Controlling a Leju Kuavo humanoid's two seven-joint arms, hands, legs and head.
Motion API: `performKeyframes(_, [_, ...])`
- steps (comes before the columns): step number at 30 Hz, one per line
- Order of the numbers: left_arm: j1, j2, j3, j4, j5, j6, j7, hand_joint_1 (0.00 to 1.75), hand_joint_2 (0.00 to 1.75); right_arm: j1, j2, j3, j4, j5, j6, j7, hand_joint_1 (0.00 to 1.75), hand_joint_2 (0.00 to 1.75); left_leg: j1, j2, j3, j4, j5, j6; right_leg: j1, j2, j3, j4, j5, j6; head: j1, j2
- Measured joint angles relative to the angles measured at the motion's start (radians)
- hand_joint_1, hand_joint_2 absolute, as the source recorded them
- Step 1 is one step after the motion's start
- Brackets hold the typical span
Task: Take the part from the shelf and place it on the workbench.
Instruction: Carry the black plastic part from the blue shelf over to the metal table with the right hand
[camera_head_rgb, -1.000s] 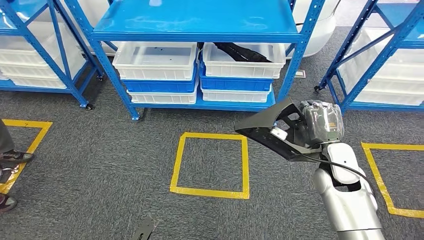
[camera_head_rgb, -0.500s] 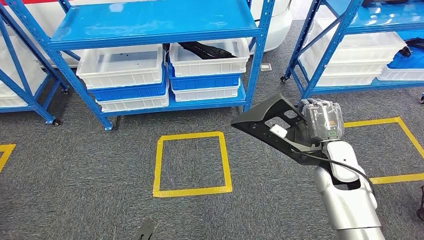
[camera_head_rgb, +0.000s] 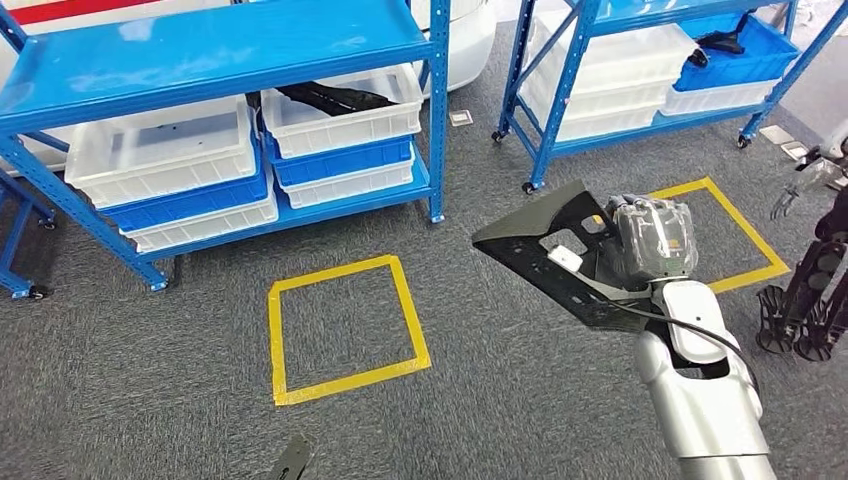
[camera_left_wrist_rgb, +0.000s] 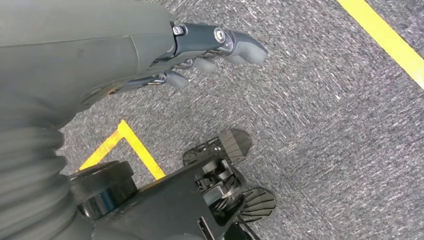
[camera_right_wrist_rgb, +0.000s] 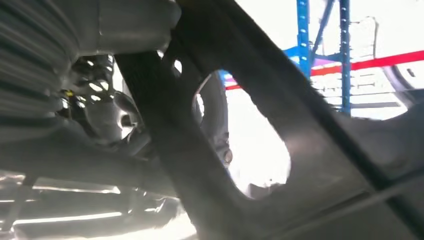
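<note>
My right hand (camera_head_rgb: 652, 240) grips 1 black part (camera_head_rgb: 545, 250) — flat, angular, w/ cutouts, held up over the grey carpet (camera_head_rgb: 150, 380), pointed end to the left. Left hand (camera_left_wrist_rgb: 200, 50) holds nothing, fingers loosely curled over the floor. 3 blue shelf units: one left (camera_head_rgb: 200, 60), one right, part of a third at the far left edge; left one carries 2 stacks of white/blue bins (camera_head_rgb: 340, 130). 2 yellow tape squares — one (camera_head_rgb: 345, 325) left of the part, one (camera_head_rgb: 735, 230) behind my hand. Open carpet btwn shelves and me.
</note>
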Motion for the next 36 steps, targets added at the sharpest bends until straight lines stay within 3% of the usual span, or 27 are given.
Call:
performKeyframes(1, [-0.001, 0.000, 0.000, 0.000, 0.000, 0.000, 0.000, 0.00, 1.75, 0.001, 0.000, 0.000, 0.001, 0.000, 0.000, 0.000, 1.57, 1.75, 0.003, -0.006, -0.002, 0.005, -0.006, -0.004, -0.005, 0.010, -0.002, 0.001, 0.002, -0.005, 0.000, 0.000])
performKeyframes(3, [-0.001, 0.000, 0.001, 0.000, 0.000, 0.000, 0.000, 0.00, 1.75, 0.000, 0.001, 0.000, 0.001, 0.000, 0.000, 0.000, 1.57, 1.75, 0.013, -0.055, -0.021, 0.052, -0.045, -0.013, -0.010, 0.028, -0.006, 0.001, 0.007, -0.019, -0.001, 0.000])
performKeyframes(5, [0.001, 0.001, 0.002, 0.000, 0.000, 0.000, 0.000, 0.00, 1.75, -0.002, 0.002, 0.000, 0.002, 0.000, 0.000, 0.000, 1.57, 1.75, 0.017, -0.109, -0.075, 0.177, -0.118, -0.018, -0.009, 0.047, -0.012, 0.001, 0.012, -0.032, -0.002, 0.000])
performKeyframes(7, [0.005, 0.001, 0.002, 0.000, 0.001, 0.000, 0.000, 0.00, 1.75, -0.002, 0.004, 0.000, 0.004, 0.000, 0.000, 0.000, 1.57, 1.75, 0.017, -0.121, -0.126, 0.293, -0.162, -0.018, -0.006, 0.070, -0.018, 0.002, 0.017, -0.039, -0.002, 0.000])
performKeyframes(8, [0.006, 0.001, 0.002, 0.001, 0.001, 0.000, 0.000, 0.00, 1.75, -0.002, 0.004, 0.000, 0.005, 0.000, 0.000, 0.000, 1.57, 1.75, 0.017, -0.122, -0.129, 0.302, -0.156, -0.016, -0.005, 0.084, -0.020, 0.003, 0.019, -0.040, -0.002, 0.000])
performKeyframes(9, [0.007, 0.001, 0.002, 0.001, 0.001, 0.000, 0.000, 0.00, 1.75, -0.002, 0.004, 0.000, 0.006, 0.000, 0.000, 0.000, 1.57, 1.75, 0.017, -0.124, -0.113, 0.272, -0.131, -0.013, -0.005, 0.097, -0.022, 0.003, 0.021, -0.040, -0.002, 0.000])
performKeyframes(10, [0.007, 0.002, 0.002, 0.001, 0.001, 0.000, 0.000, 0.00, 1.75, -0.002, 0.005, 0.000, 0.006, 0.000, 0.000, 0.000, 1.57, 1.75, 0.019, -0.134, -0.079, 0.207, -0.095, -0.010, -0.005, 0.112, -0.023, 0.005, 0.023, -0.039, -0.002, 0.000])
performKeyframes(12, [0.008, 0.003, 0.002, 0.001, 0.001, 0.000, 0.000, 0.00, 1.75, -0.004, 0.006, 0.000, 0.006, 0.000, 0.000, 0.000, 1.57, 1.75, 0.024, -0.177, -0.011, 0.077, -0.046, -0.008, -0.004, 0.136, -0.026, 0.008, 0.027, -0.032, -0.002, 0.000])
performKeyframes(14, [0.008, 0.003, 0.002, 0.001, 0.001, -0.001, 0.000, 0.00, 1.75, -0.007, 0.006, 0.000, 0.006, 0.000, 0.000, 0.000, 1.57, 1.75, 0.023, -0.200, 0.012, 0.029, -0.039, -0.011, -0.001, 0.157, -0.035, 0.008, 0.035, -0.020, -0.001, 0.000])
performKeyframes(16, [0.008, 0.003, 0.003, 0.001, 0.001, -0.001, 0.000, 0.00, 1.75, -0.007, 0.005, 0.000, 0.007, 0.000, 0.000, 0.000, 1.57, 1.75, 0.016, -0.179, 0.010, 0.024, -0.032, -0.005, 0.002, 0.176, -0.046, 0.002, 0.045, -0.004, -0.001, 0.000])
performKeyframes(18, [0.005, 0.002, 0.003, 0.000, 0.002, -0.001, -0.001, 0.00, 1.75, -0.007, 0.003, -0.001, 0.007, 0.000, 0.000, -0.001, 1.57, 1.75, 0.012, -0.153, 0.010, 0.015, -0.020, 0.010, 0.004, 0.142, -0.065, 0.021, 0.035, 0.001, 0.000, 0.000])
performKeyframes(20, [0.005, 0.001, 0.003, 0.000, 0.002, -0.001, -0.001, 0.00, 1.75, -0.008, 0.001, -0.002, 0.007, 0.000, 0.000, -0.002, 1.57, 1.75, 0.009, -0.126, 0.005, 0.009, -0.012, 0.021, 0.006, 0.076, -0.111, 0.121, -0.016, -0.006, 0.005, 0.000])
performKeyframes(22, [0.008, 0.001, 0.003, 0.001, 0.002, -0.001, -0.001, 0.00, 1.75, -0.007, 0.002, -0.001, 0.008, 0.000, 0.000, -0.002, 1.57, 1.75, 0.004, -0.096, -0.002, 0.010, -0.009, 0.025, 0.007, 0.051, -0.168, 0.254, -0.071, -0.007, 0.007, 0.000])
performKeyframes(23, [0.009, 0.001, 0.003, 0.001, 0.002, -0.001, -0.001, 0.00, 1.75, -0.005, 0.002, -0.001, 0.008, 0.000, 0.000, -0.002, 1.57, 1.75, 0.001, -0.081, -0.005, 0.010, -0.008, 0.026, 0.008, 0.049, -0.177, 0.286, -0.082, -0.003, 0.007, 0.000])
performKeyframes(24, [0.010, 0.000, 0.003, 0.001, 0.002, -0.001, -0.001, 0.00, 1.75, -0.004, 0.002, -0.001, 0.008, 0.000, 0.000, -0.002, 1.57, 1.75, -0.001, -0.066, -0.007, 0.010, -0.008, 0.027, 0.008, 0.046, -0.162, 0.274, -0.078, 0.002, 0.008, 0.000])
performKeyframes(26, [0.010, 0.000, 0.003, 0.001, 0.001, -0.001, -0.001, 0.00, 1.75, -0.003, 0.002, -0.001, 0.008, 0.000, 0.000, -0.001, 1.57, 1.75, -0.006, -0.039, -0.006, 0.011, -0.008, 0.026, 0.010, 0.017, -0.078, 0.142, -0.041, 0.010, 0.007, 0.000])
performKeyframes(28, [0.009, 0.000, 0.003, 0.000, 0.000, -0.001, 0.000, 0.00, 1.75, -0.005, 0.002, -0.001, 0.008, 0.000, 0.000, 0.001, 1.57, 1.75, -0.012, -0.017, -0.005, 0.011, -0.008, 0.022, 0.020, -0.027, -0.010, 0.028, -0.014, 0.000, 0.007, 0.000])
performKeyframes(29, [0.009, 0.000, 0.003, 0.000, 0.001, -0.001, 0.001, 0.00, 1.75, -0.005, 0.001, -0.001, 0.008, 0.002, 0.000, 0.003, 1.57, 1.75, -0.015, -0.008, -0.005, 0.011, -0.008, 0.019, 0.025, -0.038, 0.000, 0.005, -0.009, -0.009, 0.006, 0.000])
performKeyframes(31, [0.008, 0.000, 0.004, 0.000, 0.009, -0.005, 0.002, 0.00, 1.75, -0.002, -0.002, -0.002, 0.006, 0.005, 0.000, 0.008, 1.57, 1.75, -0.016, 0.012, -0.005, 0.013, -0.008, 0.012, 0.027, -0.019, -0.004, 0.002, 0.000, -0.024, 0.006, 0.000])
performKeyframes(32, [0.008, 0.000, 0.005, 0.000, 0.014, -0.008, 0.001, 0.00, 1.75, 0.002, -0.004, -0.003, 0.004, 0.007, 0.000, 0.011, 1.57, 1.75, -0.014, 0.007, -0.007, 0.016, -0.012, 0.006, 0.022, -0.008, -0.005, -0.001, 0.004, -0.030, 0.005, 0.000])
performKeyframes(33, [0.008, 0.000, 0.006, 0.000, 0.017, -0.013, -0.002, 0.00, 1.75, 0.006, -0.007, -0.004, 0.000, 0.010, 0.000, 0.016, 1.57, 1.75, -0.011, -0.014, -0.012, 0.030, -0.025, 0.000, 0.016, 0.004, -0.006, -0.003, 0.008, -0.038, 0.005, 0.000])
performKeyframes(34, [0.008, 0.001, 0.007, 0.000, 0.015, -0.018, -0.004, 0.00, 1.75, 0.012, -0.008, -0.006, -0.007, 0.016, 0.000, 0.023, 1.57, 1.75, -0.007, -0.047, -0.026, 0.066, -0.052, -0.007, 0.010, 0.015, -0.007, -0.005, 0.012, -0.045, 0.005, 0.000])
performKeyframes(36, [0.012, 0.001, 0.007, 0.001, 0.003, -0.025, -0.003, 0.00, 1.75, 0.029, -0.007, -0.008, -0.030, 0.036, 0.005, 0.040, 1.57, 1.75, 0.000, -0.109, -0.079, 0.194, -0.127, -0.016, 0.007, 0.038, -0.013, -0.005, 0.019, -0.057, 0.004, 0.000])
